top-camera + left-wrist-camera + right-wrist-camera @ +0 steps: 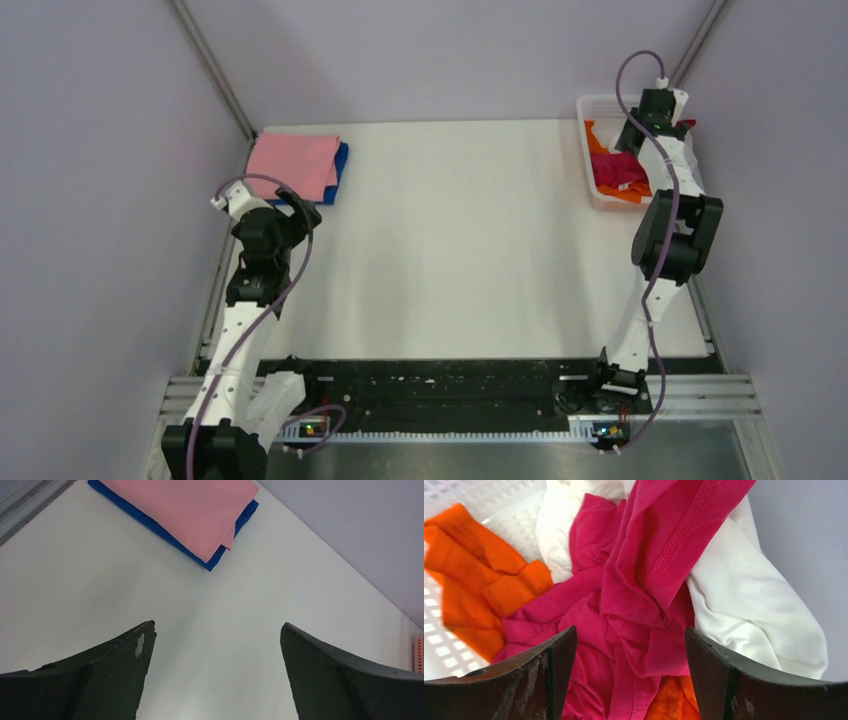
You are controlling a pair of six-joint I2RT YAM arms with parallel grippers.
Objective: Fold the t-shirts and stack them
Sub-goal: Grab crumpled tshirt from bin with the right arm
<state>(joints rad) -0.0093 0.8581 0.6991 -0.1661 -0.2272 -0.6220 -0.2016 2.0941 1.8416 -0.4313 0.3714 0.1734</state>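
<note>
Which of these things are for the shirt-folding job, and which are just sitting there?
For the job:
pink t-shirt, folded, lying on the blue t-shirt
crimson t-shirt, orange t-shirt and white t-shirt, crumpled together

Just there:
white mesh basket holding the crumpled three
table

Top: overhead, whole worktop (450, 250). Left wrist: low, facing pink t-shirt (190, 510); right wrist: close over basket (499, 500); both shared overhead.

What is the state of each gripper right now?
Left gripper: open, holding nothing.
Right gripper: open, jaws on either side of the red shirt, not closed on it.
</note>
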